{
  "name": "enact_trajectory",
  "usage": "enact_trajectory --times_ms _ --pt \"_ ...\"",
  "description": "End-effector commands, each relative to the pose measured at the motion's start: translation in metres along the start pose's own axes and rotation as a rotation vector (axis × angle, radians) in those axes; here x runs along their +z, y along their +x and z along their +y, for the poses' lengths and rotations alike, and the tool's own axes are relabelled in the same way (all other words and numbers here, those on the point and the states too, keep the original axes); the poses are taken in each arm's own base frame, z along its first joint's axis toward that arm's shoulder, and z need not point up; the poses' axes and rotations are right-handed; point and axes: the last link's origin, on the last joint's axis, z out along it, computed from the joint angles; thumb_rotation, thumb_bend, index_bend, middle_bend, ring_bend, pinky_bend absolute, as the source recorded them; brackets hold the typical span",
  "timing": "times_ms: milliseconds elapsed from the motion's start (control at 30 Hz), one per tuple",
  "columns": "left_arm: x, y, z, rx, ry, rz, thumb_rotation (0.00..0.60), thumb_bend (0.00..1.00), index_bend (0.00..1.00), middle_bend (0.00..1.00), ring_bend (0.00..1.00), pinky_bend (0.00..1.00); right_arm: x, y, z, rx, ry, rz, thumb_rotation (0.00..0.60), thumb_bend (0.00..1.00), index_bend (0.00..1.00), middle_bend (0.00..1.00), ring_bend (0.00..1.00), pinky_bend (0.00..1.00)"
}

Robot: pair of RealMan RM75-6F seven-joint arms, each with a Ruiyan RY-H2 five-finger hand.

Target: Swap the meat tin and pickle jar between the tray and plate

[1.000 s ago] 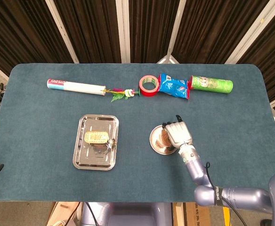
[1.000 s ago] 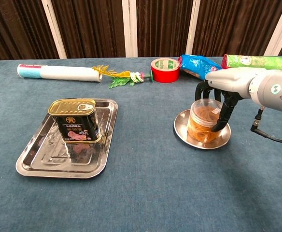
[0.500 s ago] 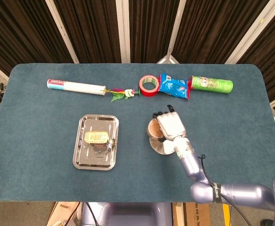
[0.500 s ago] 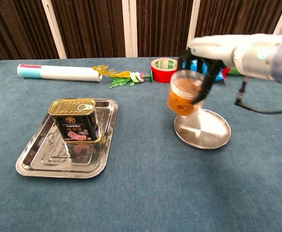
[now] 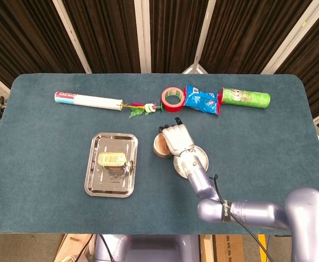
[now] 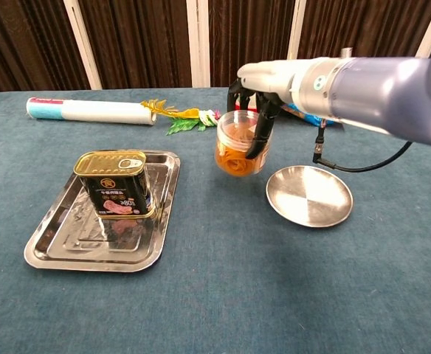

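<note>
your right hand (image 6: 256, 110) grips the jar (image 6: 239, 144) above the table, between tray (image 6: 53, 247) and plate (image 6: 309, 195); tin (image 6: 114, 182) stands on the tray.

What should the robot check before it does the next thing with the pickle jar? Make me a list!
1. Right hand grips the pickle jar from above: ok.
2. Jar lifted off the table: ok; it hangs between plate and tray.
3. Plate bare, ready for the meat tin: ok.
4. Tray free for the jar: not ok; the meat tin stands upright in it.
5. Bare table between tray and plate to park the jar: ok.
6. Left hand ready to help: cannot tell; the head view shows just a fingertip.
</note>
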Motion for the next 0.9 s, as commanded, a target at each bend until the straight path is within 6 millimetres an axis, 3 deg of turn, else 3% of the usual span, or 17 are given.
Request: enact_trajectory --times_ms 33,267,333,433,467,500,567,800,900 --pt "0.0 0.0 -0.001 0.0 0.003 0.0 0.6 0.2 0.17 0.0 0.0 0.07 0.007 -0.007 -0.006 -0.009 0.003 -0.009 0.6 0.13 0.41 0.43 0.5 0.12" --pt "0.0 0.002 -0.003 -0.003 0.014 0.007 0.6 0.2 0.17 0.0 0.0 0.07 0.015 -0.015 -0.011 -0.003 0.006 -0.001 0.6 0.12 0.41 0.43 0.49 0.08" --pt "0.0 0.002 -0.003 -0.004 0.017 0.006 0.6 0.2 0.17 0.0 0.0 0.07 0.017 -0.016 -0.012 -0.005 0.011 0.0 0.6 0.12 0.36 0.4 0.46 0.04" --pt "0.001 0.002 -0.004 -0.005 0.019 0.006 0.6 0.2 0.17 0.0 0.0 0.07 0.015 -0.019 -0.014 0.006 0.025 -0.024 0.6 0.12 0.15 0.26 0.31 0.0" --pt "0.001 0.002 -0.004 -0.006 0.02 0.006 0.6 0.2 0.17 0.0 0.0 0.07 0.014 -0.019 -0.014 0.001 0.031 -0.035 0.6 0.1 0.07 0.16 0.21 0.0" --pt "0.001 0.002 -0.004 -0.006 0.02 0.007 0.6 0.2 0.17 0.0 0.0 0.07 0.013 -0.02 -0.014 -0.006 0.036 -0.047 0.6 0.07 0.02 0.08 0.11 0.0" --pt "0.002 0.002 -0.003 -0.006 0.019 0.005 0.6 0.2 0.17 0.0 0.0 0.07 0.01 -0.018 -0.016 -0.008 0.049 -0.063 0.6 0.04 0.0 0.01 0.02 0.0" --pt "0.001 0.002 -0.002 -0.012 0.011 0.003 0.6 0.2 0.17 0.0 0.0 0.07 -0.005 -0.011 -0.012 0.002 0.045 -0.059 0.6 0.0 0.0 0.0 0.0 0.0" --pt "0.002 0.002 -0.002 -0.016 0.002 0.001 0.6 0.2 0.17 0.0 0.0 0.07 -0.023 0.006 0.012 -0.012 0.004 -0.004 0.6 0.0 0.0 0.0 0.0 0.0"
